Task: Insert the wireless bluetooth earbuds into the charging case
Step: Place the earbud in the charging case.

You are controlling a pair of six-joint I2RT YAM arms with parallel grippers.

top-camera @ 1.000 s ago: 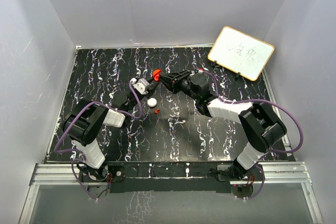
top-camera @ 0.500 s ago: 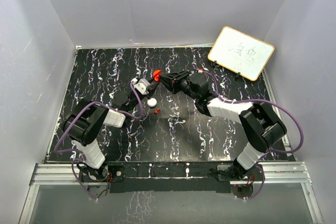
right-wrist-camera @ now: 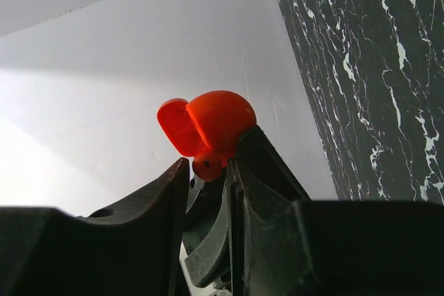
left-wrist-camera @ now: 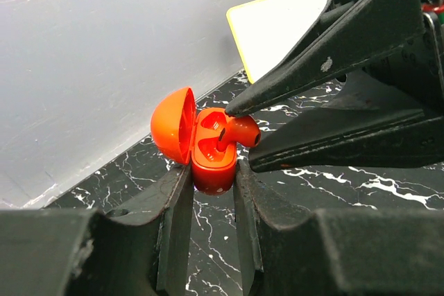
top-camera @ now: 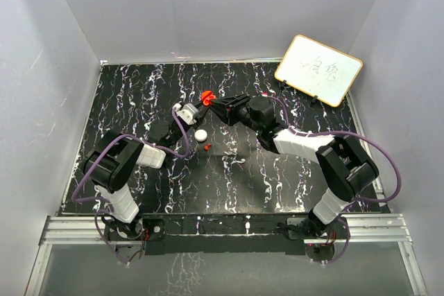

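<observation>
The charging case (left-wrist-camera: 207, 159), a small red shell with its lid swung open to the left, is held above the table by my left gripper (left-wrist-camera: 212, 174), which is shut on its body. One red earbud (left-wrist-camera: 243, 131) sits stem-down in a well of the case, its round head sticking out. My right gripper (right-wrist-camera: 208, 164) has its tips on either side of that head, slightly parted, with a thin gap at one finger. From above, both grippers meet at the case (top-camera: 206, 96). A second earbud (top-camera: 207, 147) lies on the table.
A white round disc (top-camera: 200, 134) lies on the black marbled table (top-camera: 139, 102) just above the loose earbud. A yellow-framed whiteboard (top-camera: 318, 69) leans at the back right. Grey walls close in the table on three sides.
The right gripper's fingers have parted slightly around the earbud. The case and both grippers have not moved toward the back. The loose earbud and the disc have not moved.
</observation>
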